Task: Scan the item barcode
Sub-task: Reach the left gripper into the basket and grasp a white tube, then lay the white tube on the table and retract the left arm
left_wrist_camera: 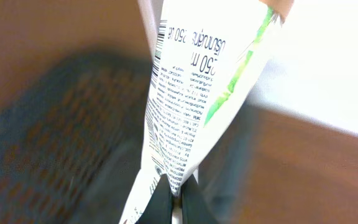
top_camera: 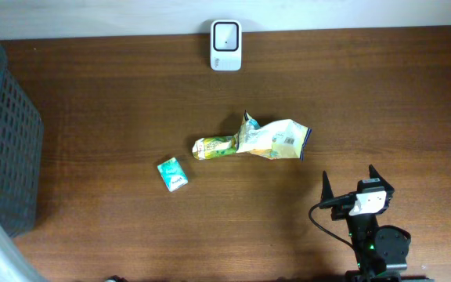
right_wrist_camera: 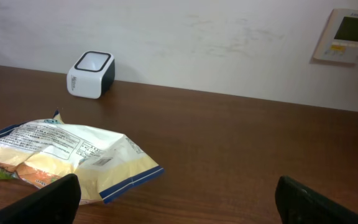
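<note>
My left gripper point(left_wrist_camera: 178, 190) is shut on the lower edge of a white packet point(left_wrist_camera: 191, 93) with black print, a green stripe and dark bars along its left edge. It hangs above a dark mesh basket point(left_wrist_camera: 61, 124); the view is blurred. The white barcode scanner point(top_camera: 225, 45) stands at the table's far edge, also seen as the scanner point(right_wrist_camera: 92, 74) from the right wrist. My right gripper point(top_camera: 351, 184) stands open near the front right, nothing between its fingers point(right_wrist_camera: 55, 199). A yellow snack bag point(top_camera: 276, 139) lies mid-table, its printed side up.
A green-yellow packet point(top_camera: 214, 146) lies against the snack bag's left end. A small teal box point(top_camera: 172, 173) sits left of it. The dark basket point(top_camera: 6, 133) fills the table's left edge. A wall panel point(right_wrist_camera: 350, 34) hangs behind the table.
</note>
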`<act>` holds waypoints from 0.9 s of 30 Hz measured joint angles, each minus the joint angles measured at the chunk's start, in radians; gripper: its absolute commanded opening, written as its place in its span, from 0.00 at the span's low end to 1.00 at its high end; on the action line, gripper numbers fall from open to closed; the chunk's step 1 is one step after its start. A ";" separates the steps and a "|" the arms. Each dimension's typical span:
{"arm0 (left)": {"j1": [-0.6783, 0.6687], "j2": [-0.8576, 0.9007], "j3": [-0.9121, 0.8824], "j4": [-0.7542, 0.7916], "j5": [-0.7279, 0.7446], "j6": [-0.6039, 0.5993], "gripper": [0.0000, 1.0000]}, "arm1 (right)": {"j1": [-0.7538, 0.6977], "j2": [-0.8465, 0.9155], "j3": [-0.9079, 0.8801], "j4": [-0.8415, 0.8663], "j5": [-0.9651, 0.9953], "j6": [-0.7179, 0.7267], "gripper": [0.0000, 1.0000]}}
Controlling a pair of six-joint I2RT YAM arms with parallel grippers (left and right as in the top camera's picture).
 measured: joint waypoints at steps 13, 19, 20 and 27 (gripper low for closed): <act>-0.515 0.003 -0.161 -0.240 -0.016 -0.004 0.00 | 0.000 0.000 0.000 0.000 0.000 0.000 0.99; -0.670 0.229 -0.264 -0.193 -0.027 -0.052 0.00 | 0.000 0.000 0.000 0.000 0.000 -0.001 0.99; -0.694 0.267 -0.265 -0.174 -0.027 -0.055 0.00 | 0.000 0.000 0.000 0.000 0.000 0.000 0.99; -0.822 0.373 -0.265 -0.109 -0.027 -0.064 0.18 | 0.000 0.000 0.000 0.000 0.000 -0.001 0.99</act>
